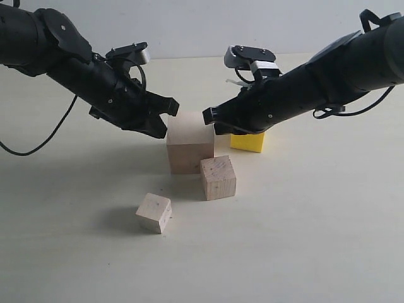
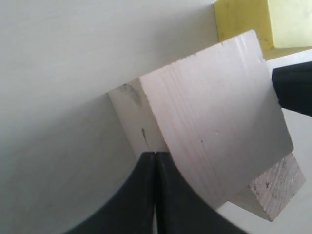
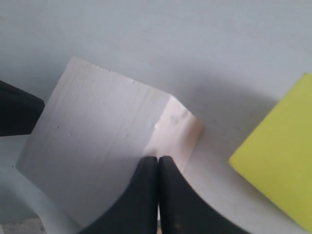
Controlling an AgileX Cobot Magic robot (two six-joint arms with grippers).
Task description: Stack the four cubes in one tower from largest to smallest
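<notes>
The large pale wooden cube [image 1: 189, 142] [image 2: 214, 117] [image 3: 100, 146] stands mid-table. My left gripper [image 1: 172, 107] [image 2: 155, 155] is shut and empty, its tips at the cube's upper left edge. My right gripper [image 1: 207, 116] [image 3: 158, 159] is also shut and empty, at the cube's upper right corner. The medium wooden cube [image 1: 218, 177] [image 2: 273, 190] rests against the large cube's front right. The small wooden cube [image 1: 153, 213] lies alone toward the front left. The yellow cube [image 1: 247, 141] [image 2: 261, 22] [image 3: 280, 151] sits behind and right of the large cube, partly hidden by my right arm.
The pale tabletop [image 1: 303, 240] stretches around the cubes, with a light wall [image 1: 189, 25] behind it. A black cable [image 1: 38, 142] loops from the left arm.
</notes>
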